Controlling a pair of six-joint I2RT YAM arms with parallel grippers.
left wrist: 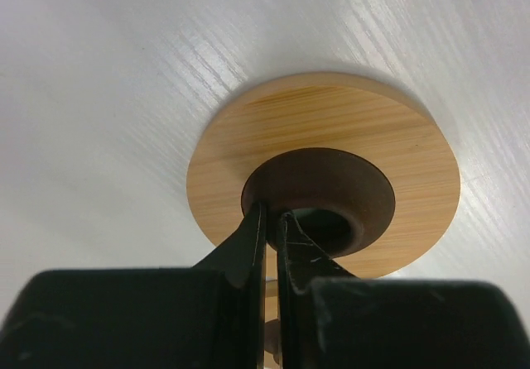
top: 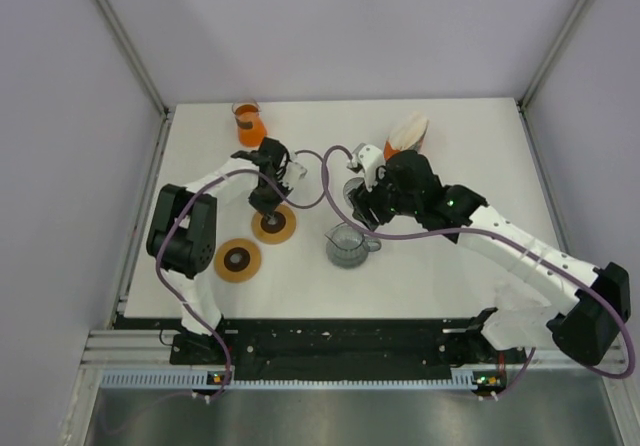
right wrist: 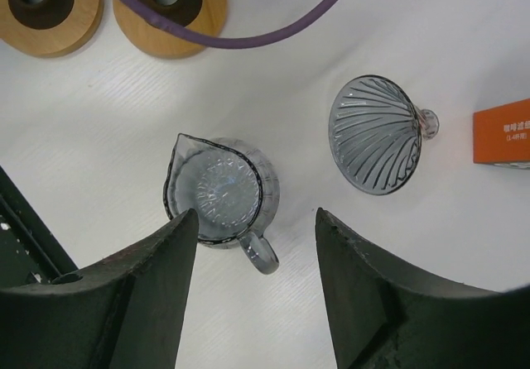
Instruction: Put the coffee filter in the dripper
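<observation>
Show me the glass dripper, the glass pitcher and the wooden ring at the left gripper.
glass dripper (right wrist: 373, 129): right wrist view, ribbed inner wall of the cone.
glass pitcher (right wrist: 217, 189): right wrist view, its bottom seen through the mouth.
wooden ring (left wrist: 331, 112): left wrist view, bare far side of the wood.

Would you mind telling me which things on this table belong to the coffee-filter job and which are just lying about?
For the job: pack of paper filters; glass dripper; possibly the wooden ring that the left hand is pinching.
Lying about: glass jug; second wooden ring; orange cup.
</observation>
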